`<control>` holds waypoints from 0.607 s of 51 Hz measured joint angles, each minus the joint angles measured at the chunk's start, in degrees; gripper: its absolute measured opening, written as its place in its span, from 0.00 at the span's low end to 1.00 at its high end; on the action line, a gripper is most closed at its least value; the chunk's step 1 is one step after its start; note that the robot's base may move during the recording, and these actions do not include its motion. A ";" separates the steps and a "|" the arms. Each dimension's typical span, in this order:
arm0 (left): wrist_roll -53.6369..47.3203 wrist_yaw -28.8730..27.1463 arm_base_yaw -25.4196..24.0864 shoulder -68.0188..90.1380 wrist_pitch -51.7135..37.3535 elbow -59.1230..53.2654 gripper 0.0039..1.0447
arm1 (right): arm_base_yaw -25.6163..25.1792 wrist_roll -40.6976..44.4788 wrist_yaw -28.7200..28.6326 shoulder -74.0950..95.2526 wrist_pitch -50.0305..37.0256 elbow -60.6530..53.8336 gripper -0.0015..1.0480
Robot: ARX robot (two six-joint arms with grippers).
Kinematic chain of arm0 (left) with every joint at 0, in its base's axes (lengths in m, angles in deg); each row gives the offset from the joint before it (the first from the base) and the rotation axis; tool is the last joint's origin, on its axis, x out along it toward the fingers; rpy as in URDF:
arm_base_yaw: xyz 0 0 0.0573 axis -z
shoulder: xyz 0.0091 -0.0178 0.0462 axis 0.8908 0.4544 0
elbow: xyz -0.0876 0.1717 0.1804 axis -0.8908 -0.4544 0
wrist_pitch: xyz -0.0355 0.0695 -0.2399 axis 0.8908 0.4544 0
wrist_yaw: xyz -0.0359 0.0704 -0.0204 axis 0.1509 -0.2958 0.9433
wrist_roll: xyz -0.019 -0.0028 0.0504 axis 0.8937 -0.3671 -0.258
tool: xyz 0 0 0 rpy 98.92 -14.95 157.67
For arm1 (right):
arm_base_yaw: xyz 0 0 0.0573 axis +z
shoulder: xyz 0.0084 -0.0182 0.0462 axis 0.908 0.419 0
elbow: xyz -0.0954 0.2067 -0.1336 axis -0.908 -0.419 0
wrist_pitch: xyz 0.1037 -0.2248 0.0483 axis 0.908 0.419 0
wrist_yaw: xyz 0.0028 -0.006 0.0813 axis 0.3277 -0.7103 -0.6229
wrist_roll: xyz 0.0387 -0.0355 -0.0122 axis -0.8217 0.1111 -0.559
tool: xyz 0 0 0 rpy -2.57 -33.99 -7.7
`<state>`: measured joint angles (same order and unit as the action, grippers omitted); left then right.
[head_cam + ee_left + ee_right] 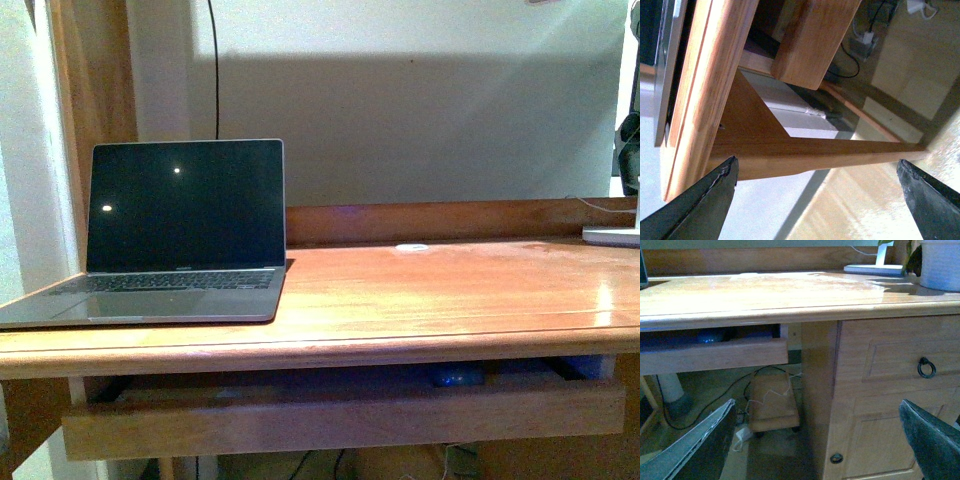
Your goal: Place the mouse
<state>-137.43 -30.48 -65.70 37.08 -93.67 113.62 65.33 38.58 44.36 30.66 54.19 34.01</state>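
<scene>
Right hand point(817, 404) gapes; tray front point(715, 357) half-hides possibly the mouse point(710, 336).

My body camera looks straight ahead, almost level with the top of the brown wooden desk point(430, 290). My left wrist camera sits very close at its left edge, strongly tilted, seeing the underside. My right wrist camera looks from lower, near the front. It shares with the body camera the pull-out wooden tray point(340, 415) below the top.
</scene>
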 joint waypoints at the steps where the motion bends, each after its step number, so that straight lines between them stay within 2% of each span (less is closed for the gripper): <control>1: -1.66 -0.09 0.00 0.74 -0.66 0.15 0.93 | 0.00 0.00 0.00 0.02 0.00 0.00 0.93; 8: -11.15 -0.42 0.11 5.20 -5.75 0.33 0.93 | 0.00 0.00 0.00 0.00 0.00 0.00 0.93; 20: -19.28 -0.13 1.03 10.69 -13.90 0.59 0.93 | 0.00 0.00 0.00 0.00 0.00 0.00 0.93; 31: -27.06 2.12 0.44 17.75 -25.07 0.59 0.93 | 0.00 0.00 0.00 0.00 0.00 0.00 0.93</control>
<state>-164.49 -28.36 -65.26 54.83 -118.74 114.21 65.33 38.58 44.36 30.66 54.19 34.01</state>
